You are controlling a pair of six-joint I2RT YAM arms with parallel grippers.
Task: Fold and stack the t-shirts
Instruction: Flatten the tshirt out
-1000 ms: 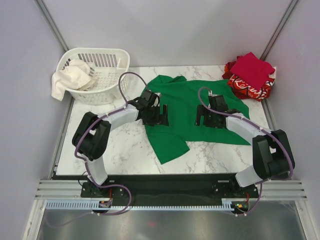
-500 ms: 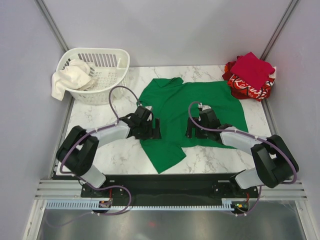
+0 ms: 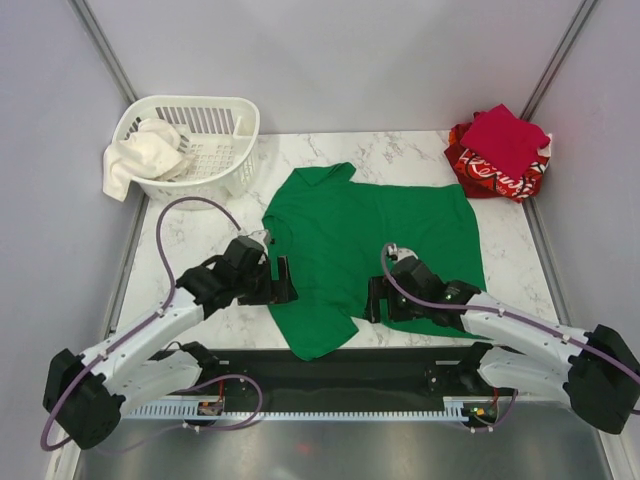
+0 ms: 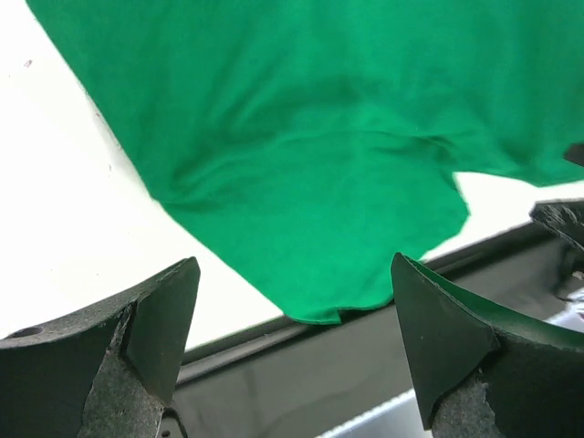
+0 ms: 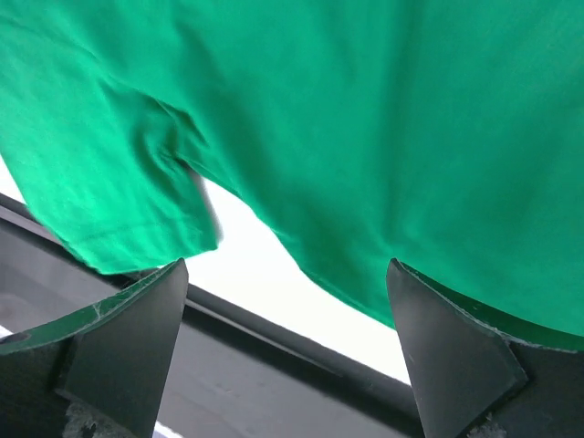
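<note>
Status: green t-shirt (image 3: 370,240) lies spread across the middle of the desk (image 3: 200,225), collar toward the left, one sleeve (image 3: 315,335) reaching the near edge; crimson t-shirt (image 3: 505,135) sits on top of the red printed t-shirt (image 3: 490,178) at the far right corner; white basket (image 3: 190,150) at the far left corner, pale cloth (image 3: 135,160) draped over its rim.

Left end effector (image 3: 280,280): jaws wide apart, holding nothing, low beside the shirt's left border; right end effector (image 3: 377,298): jaws wide apart, empty, low over the shirt's near border.

Step in hand, by my reading: drawing the open jaws back after sliding the shirt toward the near left, before the first fold. Then lower each end effector until one finger slides under the cloth edge; pinch the shirt only, not the desk; lift both sides together so the fold line runs straight; watch the near sleeve, which shows wrinkles and may bunch or drag off the near edge.
</note>
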